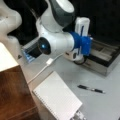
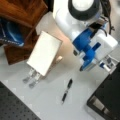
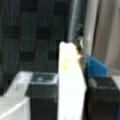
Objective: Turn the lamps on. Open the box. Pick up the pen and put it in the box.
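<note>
The box (image 1: 106,58) stands open at a front view's right, its grey compartments showing; it also appears as a dark case (image 2: 107,100) at the bottom right. My gripper (image 3: 71,83) is shut on a white upright tab, which looks like the box lid's tag (image 3: 70,100). A black finger (image 3: 42,97) presses on each side of it. In both front views the hand (image 2: 108,62) hangs over the box behind the blue wrist mount (image 1: 83,43). The pen (image 1: 91,89) (image 2: 67,90) lies free on the table, apart from the gripper. A cream lamp shade (image 1: 6,58) shows partly at the left.
A white spiral notepad (image 1: 57,97) (image 2: 45,52) lies near the pen. A brown wooden block (image 1: 13,95) (image 2: 22,12) stands beside it. A white cable (image 1: 42,68) runs across the table. The arm's white body (image 1: 53,37) fills the middle.
</note>
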Robot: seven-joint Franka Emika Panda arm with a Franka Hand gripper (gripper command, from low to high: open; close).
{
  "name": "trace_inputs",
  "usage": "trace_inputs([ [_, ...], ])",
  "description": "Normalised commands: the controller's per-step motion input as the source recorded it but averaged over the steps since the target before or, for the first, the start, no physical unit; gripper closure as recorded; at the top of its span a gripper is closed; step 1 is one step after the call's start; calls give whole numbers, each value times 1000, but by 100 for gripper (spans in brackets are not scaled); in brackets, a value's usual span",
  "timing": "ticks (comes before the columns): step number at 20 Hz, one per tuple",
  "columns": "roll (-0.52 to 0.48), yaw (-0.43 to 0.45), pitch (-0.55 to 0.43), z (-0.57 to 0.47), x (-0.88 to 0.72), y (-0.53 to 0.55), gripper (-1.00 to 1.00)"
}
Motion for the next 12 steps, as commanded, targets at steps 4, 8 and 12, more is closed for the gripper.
trace_inputs([
  [4,-238,86,96,428,-92,196,100],
  [8,-251,168,56,361,-43,120,100],
  [12,-214,183,53,331,-1,92,100],
])
